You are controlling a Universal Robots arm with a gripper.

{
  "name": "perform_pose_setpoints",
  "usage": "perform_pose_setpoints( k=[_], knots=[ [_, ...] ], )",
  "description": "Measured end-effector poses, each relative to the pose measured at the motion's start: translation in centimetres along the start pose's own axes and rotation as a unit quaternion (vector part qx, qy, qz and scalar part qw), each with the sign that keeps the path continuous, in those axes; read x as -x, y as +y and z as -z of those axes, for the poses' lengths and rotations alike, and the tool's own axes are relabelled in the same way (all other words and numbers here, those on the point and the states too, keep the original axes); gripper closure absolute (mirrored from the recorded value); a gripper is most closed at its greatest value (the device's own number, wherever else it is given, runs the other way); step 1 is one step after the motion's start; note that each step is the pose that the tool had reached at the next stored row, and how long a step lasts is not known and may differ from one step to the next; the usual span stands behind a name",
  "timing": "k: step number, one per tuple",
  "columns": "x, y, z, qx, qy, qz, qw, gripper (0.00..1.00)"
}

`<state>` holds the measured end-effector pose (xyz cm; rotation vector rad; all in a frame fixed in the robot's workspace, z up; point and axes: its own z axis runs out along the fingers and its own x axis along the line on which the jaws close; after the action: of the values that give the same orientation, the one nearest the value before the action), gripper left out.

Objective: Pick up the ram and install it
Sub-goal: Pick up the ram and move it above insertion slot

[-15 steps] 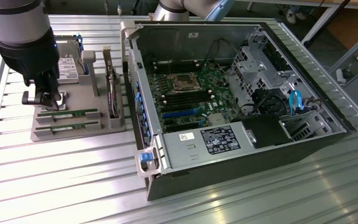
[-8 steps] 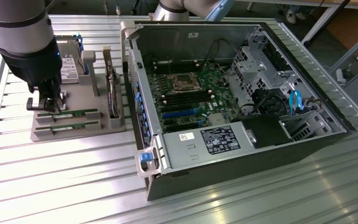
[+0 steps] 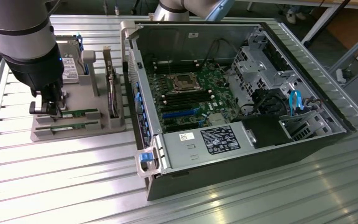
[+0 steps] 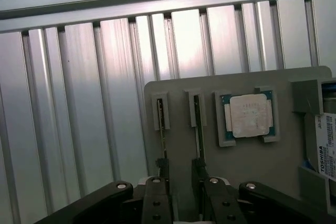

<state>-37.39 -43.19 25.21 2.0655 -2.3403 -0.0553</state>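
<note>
Claw [image 4: 180, 174] released, empty | ram [image 4: 198, 129] just beside it, edge-on, seemingly untouched

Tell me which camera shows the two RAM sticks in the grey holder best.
The exterior view: one RAM stick and its twin show their green sides in the grey holder. The wrist view catches them edge-on, as thin dark lines.
</note>
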Motion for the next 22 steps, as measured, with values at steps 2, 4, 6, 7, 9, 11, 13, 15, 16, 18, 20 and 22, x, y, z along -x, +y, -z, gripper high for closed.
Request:
perform_pose_setpoints(
  k=[2, 4, 6, 7, 9, 11, 13, 15, 16, 18, 20, 22],
  knots=[
    [0.0, 0.0, 0.0, 0.0, 0.0001, 0.004, 1.0, 0.69],
    [0.0, 0.0, -0.01, 0.0001, 0.0006, 0.017, 0.9999, 0.69],
    [0.0, 0.0, 0.0, 0.0002, 0.0007, 0.018, 0.9998, 0.69],
    [0.0, 0.0, 0.0, 0.0001, 0.0007, 0.017, 0.9998, 0.69],
    [-0.3, -0.02, 0.0, 0.0001, 0.0007, 0.018, 0.9998, 0.69],
    [-0.5, -0.04, 0.0, 0.0001, 0.0006, 0.018, 0.9998, 0.69],
    [-0.7, -0.06, 0.0, 0.0001, 0.0006, 0.017, 0.9998, 0.69],
    [-0.7, -0.06, -0.01, 0.0001, 0.0007, 0.018, 0.9998, 0.69],
    [-0.7, -0.06, -0.08, 0.0, 0.0005, 0.018, 0.9998, 0.69],
    [-0.7, -0.08, -0.54, 0.0001, 0.0006, 0.018, 0.9998, 0.69],
    [-0.7, -0.1, -1.13, 0.0001, 0.0006, 0.018, 0.9998, 0.69],
    [-0.7, -0.13, -1.92, 0.0001, 0.0006, 0.018, 0.9998, 0.69]
  ],
)
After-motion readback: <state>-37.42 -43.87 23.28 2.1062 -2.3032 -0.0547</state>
